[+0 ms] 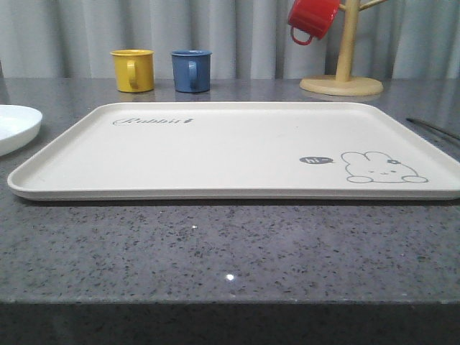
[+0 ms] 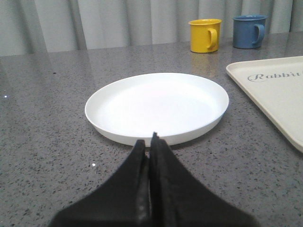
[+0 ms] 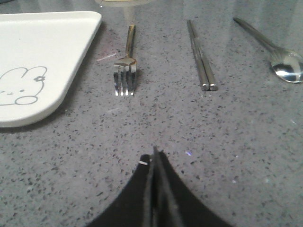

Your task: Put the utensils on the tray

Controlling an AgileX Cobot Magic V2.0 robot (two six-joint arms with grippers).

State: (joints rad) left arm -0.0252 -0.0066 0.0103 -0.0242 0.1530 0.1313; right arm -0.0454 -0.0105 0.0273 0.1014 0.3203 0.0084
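Note:
The cream tray (image 1: 230, 147) with the rabbit drawing lies bare in the middle of the grey table. Left of it sits the round white plate (image 1: 14, 126) (image 2: 156, 105). My left gripper (image 2: 150, 142) is shut and holds nothing, its tips just short of the plate's near rim. To the tray's right lie the fork (image 3: 125, 66), the pair of chopsticks (image 3: 201, 56) and the spoon (image 3: 279, 54), side by side on the table. My right gripper (image 3: 154, 158) is shut and bare, hovering a short way in front of the fork's tines. The tray corner (image 3: 57, 71) lies beside the fork.
A yellow mug (image 1: 133, 70) and a blue mug (image 1: 191, 70) stand behind the tray. A wooden mug tree (image 1: 343, 61) with a red mug (image 1: 310, 18) hanging on it stands at the back right. A curtain closes off the back.

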